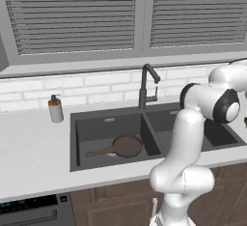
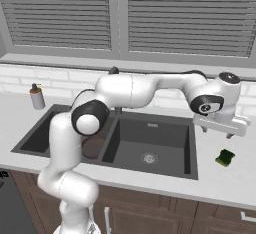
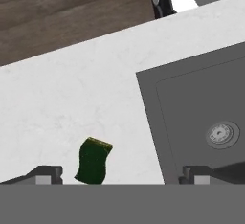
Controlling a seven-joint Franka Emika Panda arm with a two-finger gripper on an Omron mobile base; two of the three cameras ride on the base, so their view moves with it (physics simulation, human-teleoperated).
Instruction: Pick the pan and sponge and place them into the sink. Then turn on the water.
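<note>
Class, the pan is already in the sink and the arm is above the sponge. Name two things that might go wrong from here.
1. The sponge is small and sits askew between the open gripper fingertips, so a descent may pinch only a corner or nudge it away.
2. The sponge lies around mid-counter, right of the sink; a push might knock it farther away rather than toward the sink.

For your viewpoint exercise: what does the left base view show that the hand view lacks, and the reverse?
Left base view: the dark-brown round frying pan in the left basin, the tall dark gooseneck faucet, the grey soap dispenser. Hand view: the small green sponge on the white counter, between the open gripper. Both: the dark-grey double-basin sink.
</note>
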